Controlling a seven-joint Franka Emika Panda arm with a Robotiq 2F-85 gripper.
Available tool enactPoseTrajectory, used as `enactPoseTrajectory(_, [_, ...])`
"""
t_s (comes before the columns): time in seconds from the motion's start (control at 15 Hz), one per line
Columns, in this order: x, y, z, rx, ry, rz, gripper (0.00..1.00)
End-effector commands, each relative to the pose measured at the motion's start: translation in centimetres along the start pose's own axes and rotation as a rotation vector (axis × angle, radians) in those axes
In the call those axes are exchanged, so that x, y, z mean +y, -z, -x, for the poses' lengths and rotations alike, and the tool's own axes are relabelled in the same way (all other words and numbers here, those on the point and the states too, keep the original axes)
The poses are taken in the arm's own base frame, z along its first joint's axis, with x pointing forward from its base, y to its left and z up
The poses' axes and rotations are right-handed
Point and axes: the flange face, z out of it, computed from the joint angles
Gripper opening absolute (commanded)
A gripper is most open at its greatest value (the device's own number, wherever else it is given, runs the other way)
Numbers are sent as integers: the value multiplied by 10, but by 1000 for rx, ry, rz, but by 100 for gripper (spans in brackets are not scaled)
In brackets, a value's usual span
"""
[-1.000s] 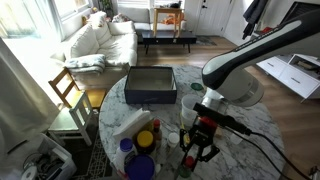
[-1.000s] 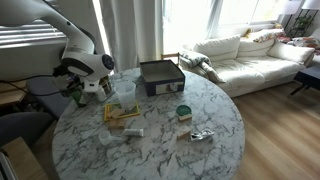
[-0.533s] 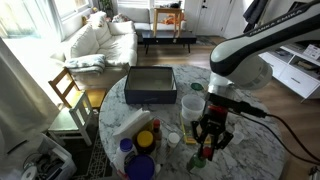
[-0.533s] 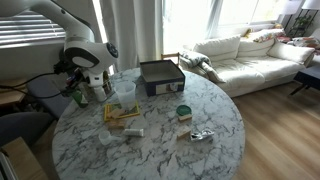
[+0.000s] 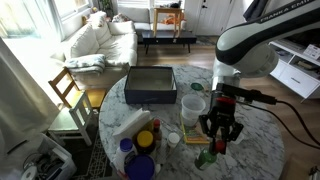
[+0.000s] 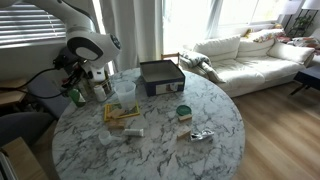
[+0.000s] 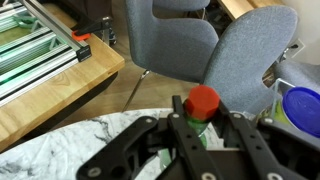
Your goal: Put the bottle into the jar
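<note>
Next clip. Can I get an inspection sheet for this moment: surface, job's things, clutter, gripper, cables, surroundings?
Surface: round marble table, crowded along one side.
Job's things: bottle, green with a red cap, held in the gripper; jar upright with its mouth open, next to the dark box; its contents cannot be told.
Clutter: purple-lidded containers, white bag, yellow packet, green-lidded tin, foil wrapper.
Gripper: gripper shut on the bottle, off to the side of the jar, not over it.
Cables: dark cable coming off the wrist.
Surroundings: white sofa, wooden chair, grey chair.
</note>
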Motion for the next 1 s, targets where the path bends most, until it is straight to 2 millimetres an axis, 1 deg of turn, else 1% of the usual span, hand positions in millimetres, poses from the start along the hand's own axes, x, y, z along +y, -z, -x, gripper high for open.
enactPoseTrajectory(0.0, [-4, 8, 8, 6, 18, 23, 8])
enactPoseTrajectory(0.33, [-22, 53, 39, -52, 74, 84, 8])
enactPoseTrajectory(0.6, [-31, 107, 55, -64, 72, 127, 8])
enactPoseTrajectory(0.8, [-36, 147, 53, 8, 48, 115, 8])
enactPoseTrajectory(0.87, [-38, 159, 45, 40, 38, 102, 8])
enactPoseTrajectory(0.93, [-41, 170, 44, 66, 33, 88, 8])
